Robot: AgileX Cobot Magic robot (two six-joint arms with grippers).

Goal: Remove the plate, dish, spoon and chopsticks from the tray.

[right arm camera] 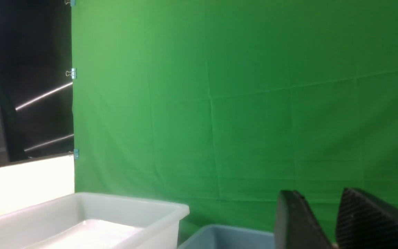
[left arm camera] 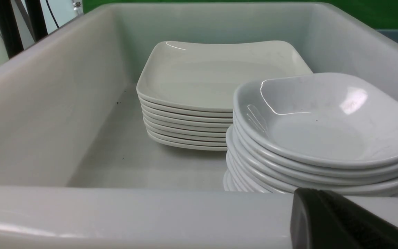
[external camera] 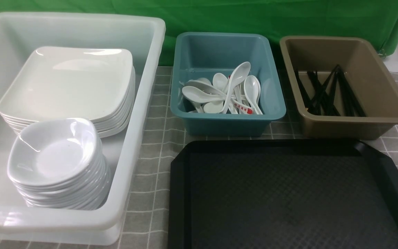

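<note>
The left fingers show only as one dark mass at the corner of the left wrist view, pressed together with nothing between them, just outside the near wall of the white tub. The right fingers stand a little apart, a narrow gap between the two black pads, empty, raised and aimed at the green backdrop.

Only a dark tip of the left gripper shows in the front view, at its left edge. Out from the left fingers, over the tub wall, sits the stack of dishes at the tub's near end, and beyond it the stack of plates. The spoons lie heaped in the teal tub at the middle of the counter, the chopsticks in the brown tub toward the far right corner, their long axes running mostly near to far.

The tray lies at the counter's near edge, right of the white tub, with nothing on it. To my eye the clearing looks done; no piece is left for either arm to reach toward.
</note>
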